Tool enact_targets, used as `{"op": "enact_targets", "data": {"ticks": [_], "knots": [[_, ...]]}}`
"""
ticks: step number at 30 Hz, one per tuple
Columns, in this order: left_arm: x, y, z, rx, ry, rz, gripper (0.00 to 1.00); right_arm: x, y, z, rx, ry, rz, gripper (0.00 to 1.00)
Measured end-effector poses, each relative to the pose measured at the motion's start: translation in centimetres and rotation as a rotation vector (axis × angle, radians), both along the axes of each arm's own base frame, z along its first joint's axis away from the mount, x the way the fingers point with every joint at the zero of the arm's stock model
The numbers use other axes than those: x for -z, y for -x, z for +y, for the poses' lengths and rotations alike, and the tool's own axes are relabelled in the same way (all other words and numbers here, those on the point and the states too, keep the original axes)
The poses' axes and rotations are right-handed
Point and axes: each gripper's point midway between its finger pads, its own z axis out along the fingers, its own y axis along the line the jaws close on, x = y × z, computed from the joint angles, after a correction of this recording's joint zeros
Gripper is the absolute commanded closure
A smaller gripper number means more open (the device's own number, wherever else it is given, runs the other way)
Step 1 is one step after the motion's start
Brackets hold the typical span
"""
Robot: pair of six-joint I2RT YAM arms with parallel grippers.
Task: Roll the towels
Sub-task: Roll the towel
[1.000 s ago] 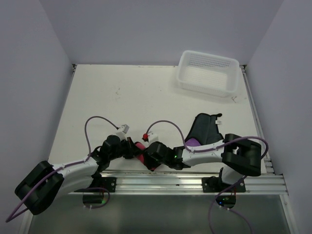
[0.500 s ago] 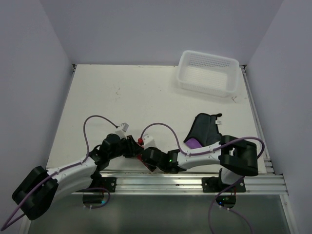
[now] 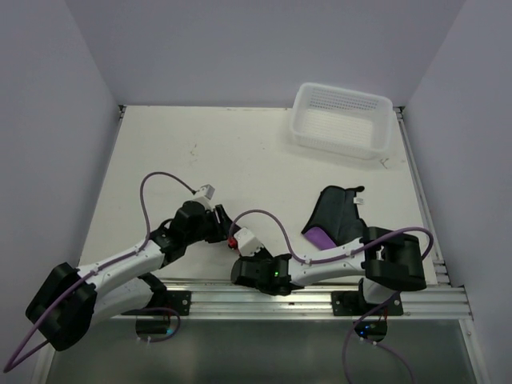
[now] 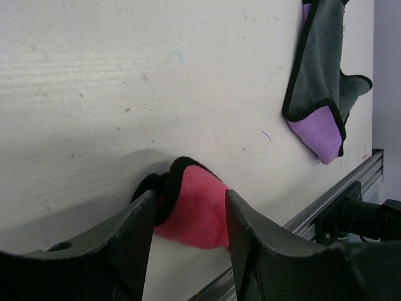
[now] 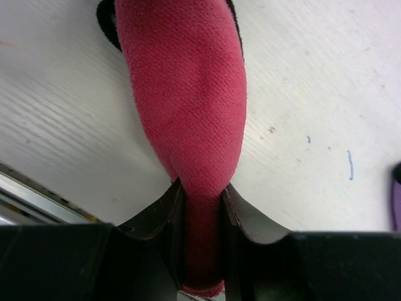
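The towels were found in two places. The pink-red towel [image 5: 188, 106] lay at the near edge of the table [image 3: 192, 152], by the aluminium rail [image 3: 320, 290], bunched into a short thick roll with a black hem showing at one end. The purple towel [image 3: 322, 237] lay well apart to the right, loosely crumpled, its dark grey face uppermost, one purple corner turned out and black binding along its edges.

The right gripper [image 5: 202, 207] was clamped narrowly on one end of the pink-red roll; the nap was visibly squeezed between its fingers [image 5: 164, 216]. The left gripper [image 4: 188, 219] stood with its jaws parted, one finger on either side of the same roll. Whether either finger touched the cloth could not be established from the left wrist view.

Assessment of handling: both cloths appeared light, soft and limp, with a fine looped nap that should resist slipping between the pads. They would offer no stiffness of their own; a roll held at one end only would likely sag or unwind. The hemmed edge seemed the firmest place to take hold. For the purple towel, the turned-out corner looked the most accessible point, though it would probably need spreading flat first.

The white basket [image 3: 342, 120] stood at the far right of the table, apart from both cloths.
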Motion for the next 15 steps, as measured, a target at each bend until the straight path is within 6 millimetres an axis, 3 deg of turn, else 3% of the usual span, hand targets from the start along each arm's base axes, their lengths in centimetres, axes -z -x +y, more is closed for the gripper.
{"op": "enact_targets", "data": {"ticks": [5, 15], "knots": [[0.5, 0.2, 0.1, -0.002, -0.022, 0.040, 0.48, -0.7, -0.6, -1.4, 0.024, 0.087, -0.091, 1.00], [-1.1, 0.2, -0.2, -0.009, 0.034, 0.020, 0.49, -0.1, 0.2, -0.1, -0.007, 0.189, -0.187, 1.00]]}}
